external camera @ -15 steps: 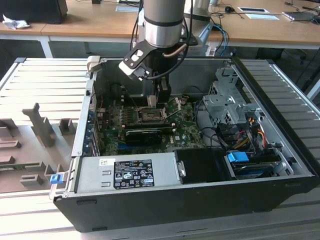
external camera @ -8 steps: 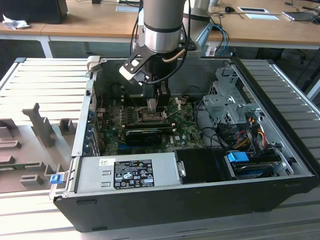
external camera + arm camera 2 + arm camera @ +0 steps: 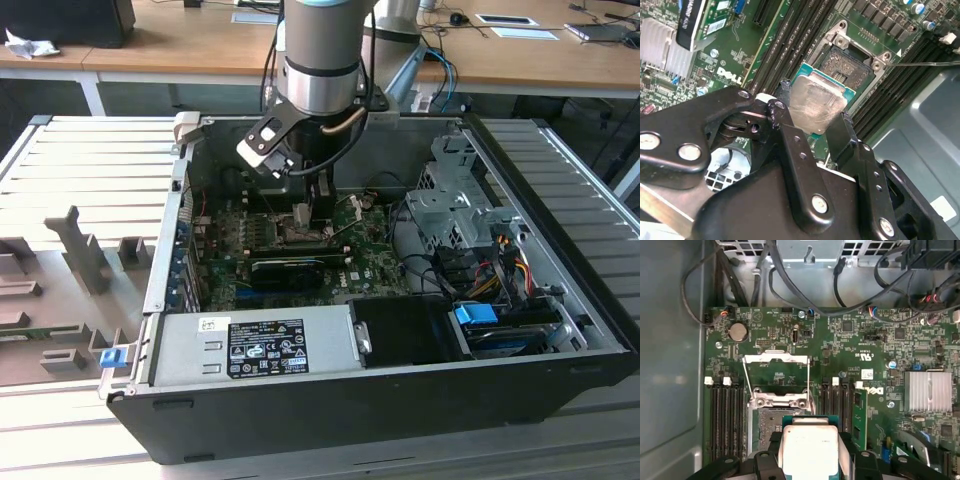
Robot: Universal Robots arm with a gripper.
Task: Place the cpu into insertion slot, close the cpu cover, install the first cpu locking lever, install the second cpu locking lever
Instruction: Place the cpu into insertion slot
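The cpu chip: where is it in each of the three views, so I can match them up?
Exterior view: hidden at the gripper's tips, over the green board.
Second wrist view: cpu chip clamped between the black fingers, partly over the socket.
First wrist view: cpu chip between the fingers, partly over the socket.
Shared landmark: the silver-rimmed socket.
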